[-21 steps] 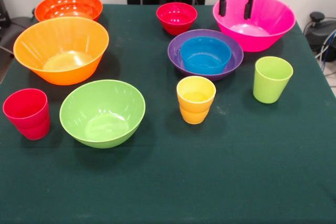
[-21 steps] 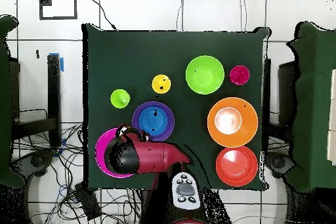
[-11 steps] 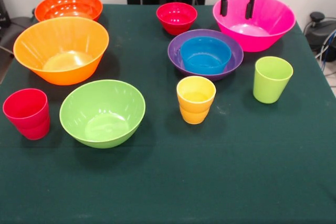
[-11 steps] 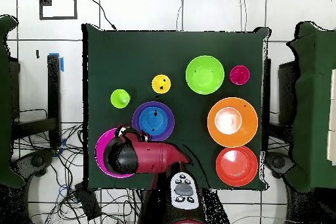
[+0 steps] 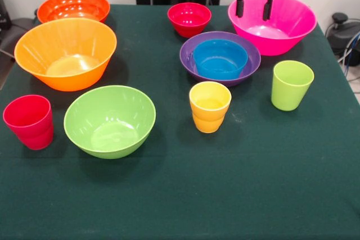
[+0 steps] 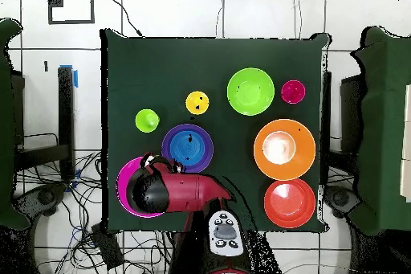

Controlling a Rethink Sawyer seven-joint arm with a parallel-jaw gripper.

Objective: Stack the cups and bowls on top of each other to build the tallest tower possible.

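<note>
My gripper (image 5: 254, 5) hangs open and empty over the far rim of the large pink bowl (image 5: 278, 26). The small blue bowl (image 5: 219, 58) sits nested in the purple bowl (image 5: 188, 54), forming the tower. A small red bowl (image 5: 189, 18) stands just behind it. At the left are the red-orange bowl (image 5: 73, 6), the light orange bowl (image 5: 64, 51) and the lime green bowl (image 5: 109, 120). The red cup (image 5: 29, 121), yellow cup (image 5: 210, 106) and green cup (image 5: 291, 84) stand upright and separate. In the overhead view the arm (image 6: 181, 192) covers much of the pink bowl (image 6: 124, 194).
The dark green table (image 5: 225, 195) has open cloth along its near edge. Cables and a black device (image 5: 340, 26) lie off the table's right side. In the overhead view a control unit (image 6: 225, 233) sits on the arm's base.
The gripper has stayed at the same height above the pink bowl. Bowls and cups have not moved.
</note>
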